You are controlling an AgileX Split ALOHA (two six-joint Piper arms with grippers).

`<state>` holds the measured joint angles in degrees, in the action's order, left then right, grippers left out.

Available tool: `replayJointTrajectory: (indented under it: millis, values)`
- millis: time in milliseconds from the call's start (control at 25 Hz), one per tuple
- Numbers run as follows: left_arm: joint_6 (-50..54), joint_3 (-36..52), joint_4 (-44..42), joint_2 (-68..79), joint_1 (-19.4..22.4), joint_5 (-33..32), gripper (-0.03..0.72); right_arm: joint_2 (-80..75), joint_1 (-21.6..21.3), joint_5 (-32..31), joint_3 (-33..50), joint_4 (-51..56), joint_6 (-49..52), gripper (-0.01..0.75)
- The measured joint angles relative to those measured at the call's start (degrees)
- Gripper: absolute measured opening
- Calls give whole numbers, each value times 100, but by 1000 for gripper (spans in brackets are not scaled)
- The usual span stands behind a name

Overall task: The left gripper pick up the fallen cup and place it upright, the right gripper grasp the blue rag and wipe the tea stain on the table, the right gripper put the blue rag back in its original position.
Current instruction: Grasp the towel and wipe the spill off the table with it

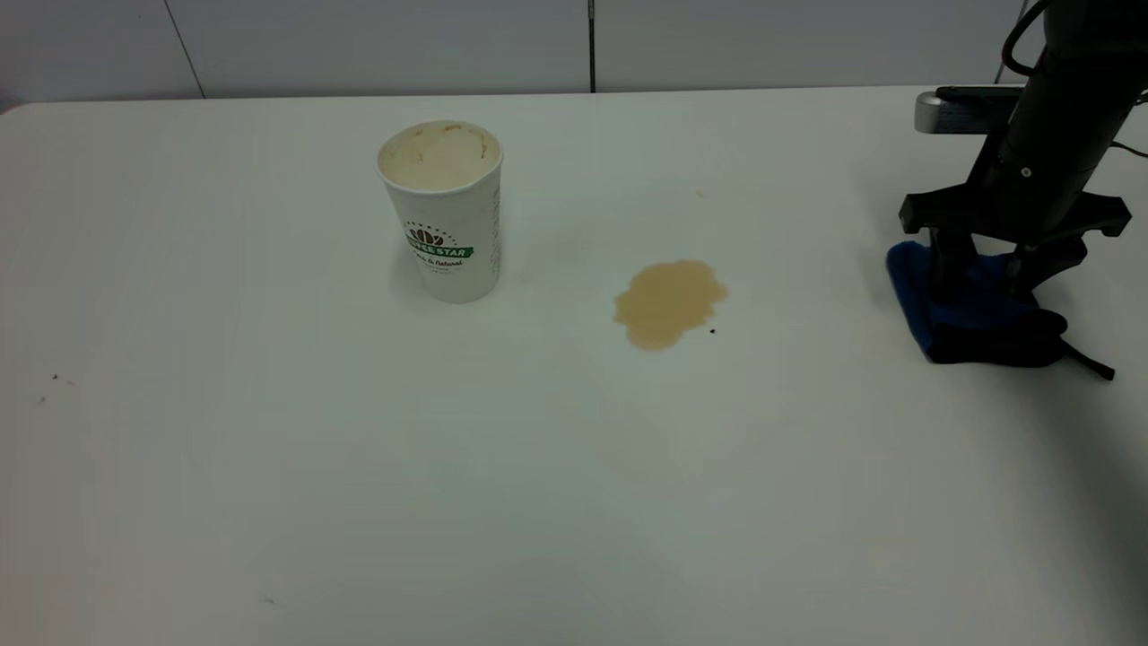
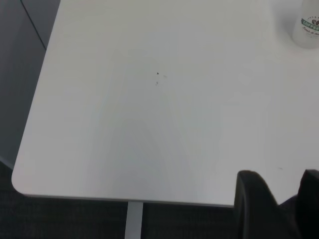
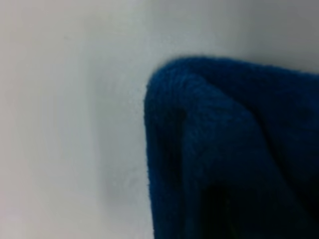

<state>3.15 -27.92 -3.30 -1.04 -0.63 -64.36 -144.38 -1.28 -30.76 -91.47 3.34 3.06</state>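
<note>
The right gripper [image 1: 987,269] is seen pressed down into the blue rag [image 1: 973,314] at the table's [image 1: 574,493] right side; its fingertips are buried in cloth, so their spread cannot be told. One cup [image 1: 441,208] stands upright, one tea stain [image 1: 669,302] lies between cup and rag. The left gripper [image 2: 279,209], cut off in its wrist view, is held apart and empty over the table's edge.
</note>
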Motion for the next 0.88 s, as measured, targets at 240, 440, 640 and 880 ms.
replayJointTrajectory:
  millis: [240,440,640,880]
  values:
    - [0,0,0,0,0,0,239,-5,44,0,-4,304,-71,136]
    - [0,0,0,0,0,0,239,-13,293,-28,-82,196,-338,77]
    - [0,0,0,0,0,0,239,-75,884,-162,-313,194,-404,77]
    - [0,0,0,0,0,0,239,-184,1603,-332,-793,287,-409,77]
